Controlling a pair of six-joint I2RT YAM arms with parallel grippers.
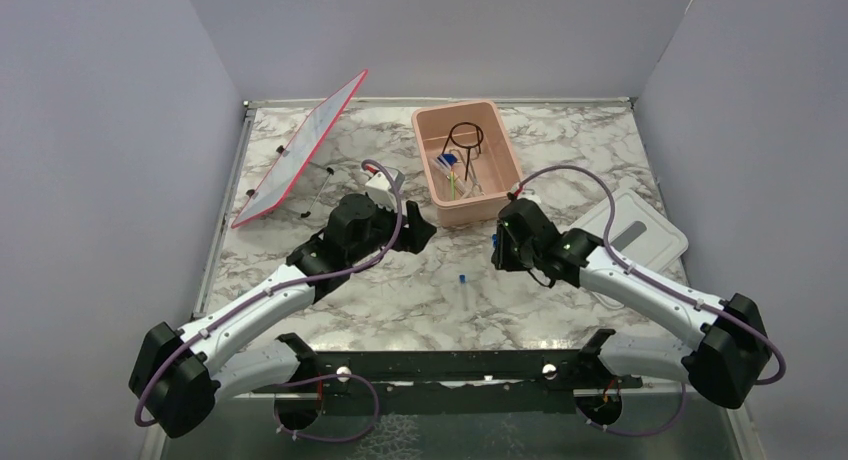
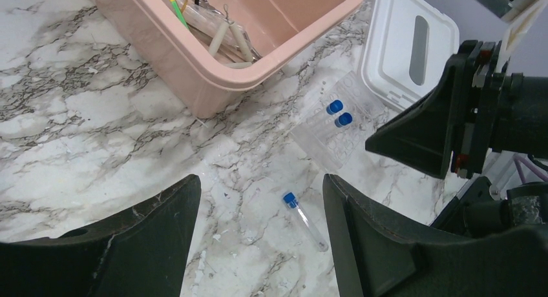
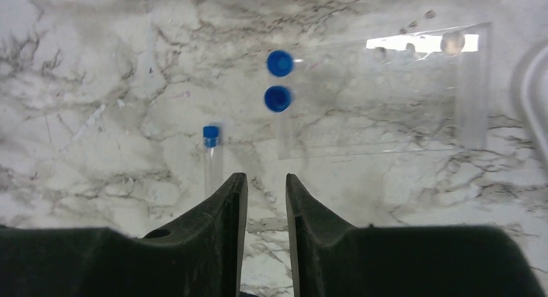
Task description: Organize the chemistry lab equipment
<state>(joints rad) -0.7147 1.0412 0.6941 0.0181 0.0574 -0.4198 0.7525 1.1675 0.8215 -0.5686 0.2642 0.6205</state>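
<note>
A loose clear tube with a blue cap lies on the marble, ahead of and between both grippers. My left gripper hovers wide open to the left of it, holding nothing. In the right wrist view the tube lies just left of my right gripper, whose fingers stand narrowly apart and empty. Two more blue-capped tubes sit in a clear rack. The black wire ring stand, green-yellow stick and pipettes lie in the pink tub.
The white lid lies at the right, behind my right arm. A large red-edged panel leans at the back left with a thin black-ended rod beside it. The two grippers are close together near the tub's front.
</note>
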